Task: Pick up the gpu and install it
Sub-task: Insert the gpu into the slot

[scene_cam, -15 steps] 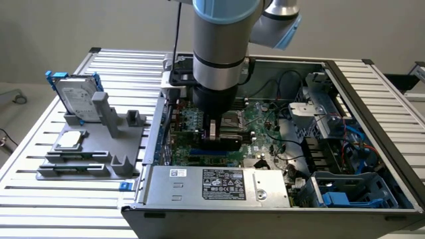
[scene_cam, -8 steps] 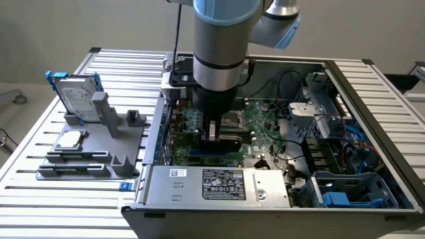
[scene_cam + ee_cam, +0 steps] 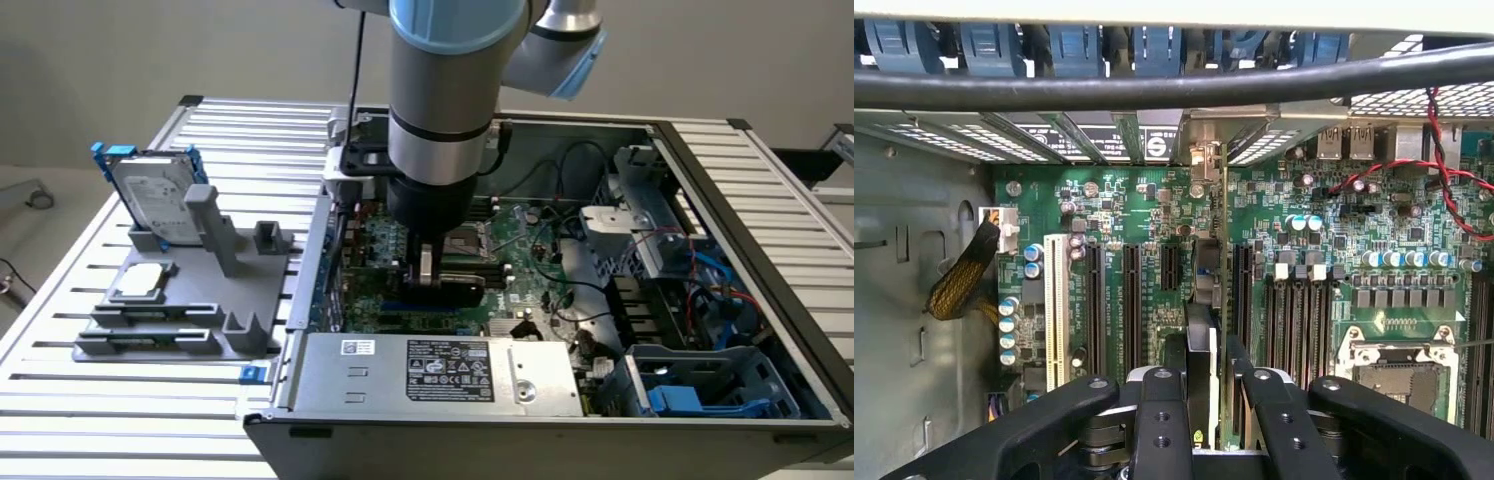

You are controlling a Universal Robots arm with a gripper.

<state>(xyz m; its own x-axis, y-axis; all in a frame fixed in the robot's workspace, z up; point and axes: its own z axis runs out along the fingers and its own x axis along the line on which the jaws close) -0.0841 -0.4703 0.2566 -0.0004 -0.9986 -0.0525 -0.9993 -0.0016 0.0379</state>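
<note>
Pinching the gpu [image 3: 1201,340] edge-on, your gripper [image 3: 1209,388] has its fingers [image 3: 1160,420] closed on it, just above the motherboard [image 3: 1314,200] slots [image 3: 1131,300], inside the computer case [image 3: 534,445].

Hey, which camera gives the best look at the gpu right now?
The wrist view: the gpu sits edge-on, gripped in the claw, over the motherboard slots. The exterior view shows its black shroud below the arm.
</note>
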